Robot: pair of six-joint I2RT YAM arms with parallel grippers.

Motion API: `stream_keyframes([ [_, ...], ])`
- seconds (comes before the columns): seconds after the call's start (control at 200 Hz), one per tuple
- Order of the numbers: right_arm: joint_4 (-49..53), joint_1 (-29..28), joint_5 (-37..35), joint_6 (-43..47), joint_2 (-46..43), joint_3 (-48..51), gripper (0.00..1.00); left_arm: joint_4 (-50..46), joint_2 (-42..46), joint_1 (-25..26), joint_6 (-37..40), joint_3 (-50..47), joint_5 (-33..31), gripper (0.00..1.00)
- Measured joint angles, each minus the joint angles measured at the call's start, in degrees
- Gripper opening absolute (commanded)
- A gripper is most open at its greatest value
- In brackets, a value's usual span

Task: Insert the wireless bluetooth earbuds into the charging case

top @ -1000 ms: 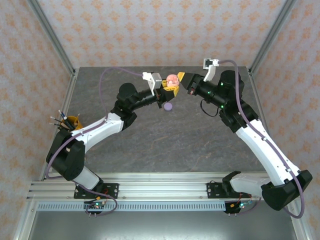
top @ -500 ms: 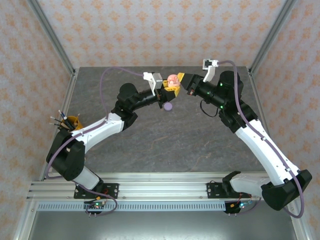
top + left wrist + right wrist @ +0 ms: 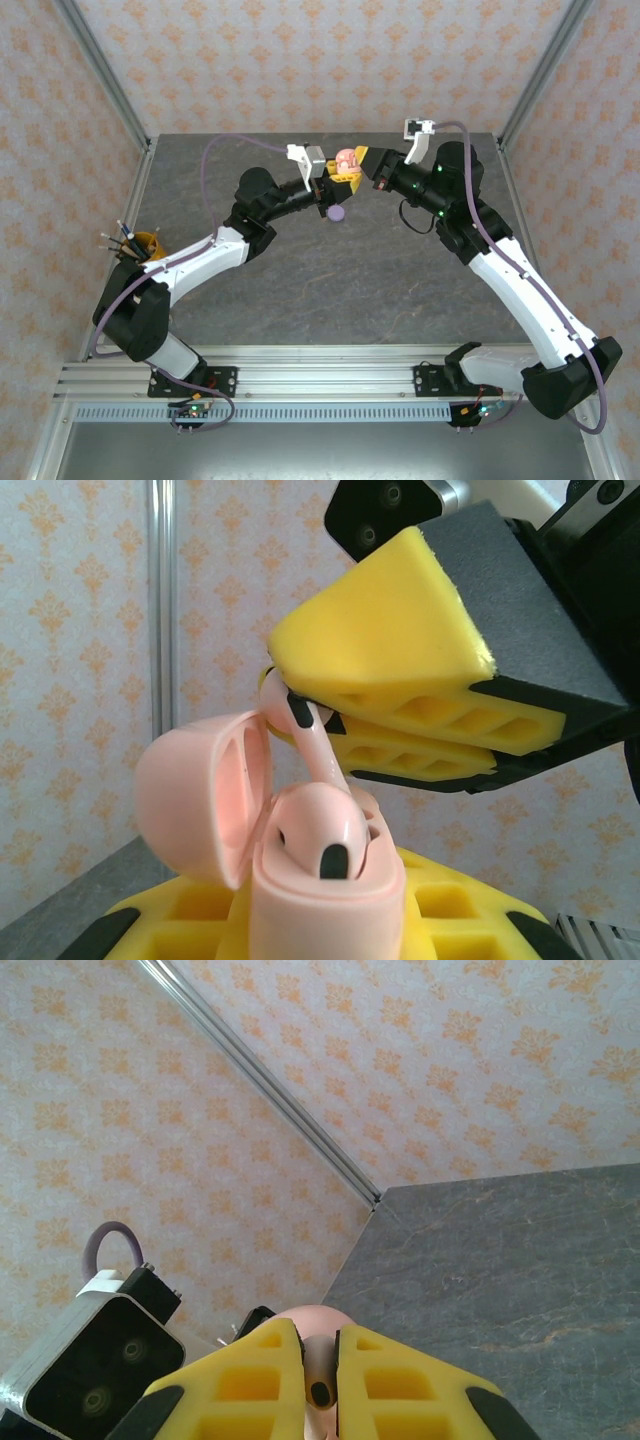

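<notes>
Top external shows almost no change over the last second: both pincers stay nose to nose in the air. I judge the insertion has reached its slow, fine seating stage. The right pincer (image 3: 285, 695) is narrowed almost shut, pinching the pink earbud (image 3: 315, 750) by its head. The stem slants down from its tips into the open case (image 3: 320, 885). The left pincer (image 3: 320, 935) clamps that case from below. A lilac case (image 3: 337, 213) lies beneath them on the table (image 3: 300, 280).

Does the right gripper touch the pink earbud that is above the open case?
Touching. In the left wrist view the right gripper pinches the earbud at its upper end between both fingers, with no gap.
</notes>
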State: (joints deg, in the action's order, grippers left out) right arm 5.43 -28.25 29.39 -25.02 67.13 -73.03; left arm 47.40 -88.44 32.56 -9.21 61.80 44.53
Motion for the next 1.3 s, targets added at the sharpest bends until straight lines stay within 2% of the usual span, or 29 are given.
stream_keyframes([
  [0.746, 0.57, -0.11, 1.99, 6.43, -0.85, 1.92, 0.12, -1.11, 0.00, 0.09, 0.17, 0.04, -1.99, 0.00],
  [0.796, 0.72, -0.11, 2.14, 6.86, -0.90, 1.92, 0.18, -1.11, 0.00, 0.11, 0.20, 0.04, -1.99, 0.00],
  [0.866, 0.96, -0.13, 2.19, 7.34, -0.90, 1.92, 0.40, -1.36, 0.00, 0.11, 0.22, 0.04, -2.10, 0.00],
  [0.921, 1.18, -0.22, 2.12, 7.45, -1.01, 1.95, 0.51, -1.77, 0.00, 0.11, 0.22, 0.04, -2.38, 0.00],
  [1.131, 4.28, -0.31, -0.31, 6.69, -1.92, 1.97, 0.63, -1.51, 0.00, 0.11, 0.20, 0.39, -3.23, 0.00],
  [1.301, 6.16, 1.64, -2.29, 4.44, -2.49, -0.50, 0.65, -1.53, -0.02, 0.09, 0.20, 0.39, -3.23, 0.00],
])
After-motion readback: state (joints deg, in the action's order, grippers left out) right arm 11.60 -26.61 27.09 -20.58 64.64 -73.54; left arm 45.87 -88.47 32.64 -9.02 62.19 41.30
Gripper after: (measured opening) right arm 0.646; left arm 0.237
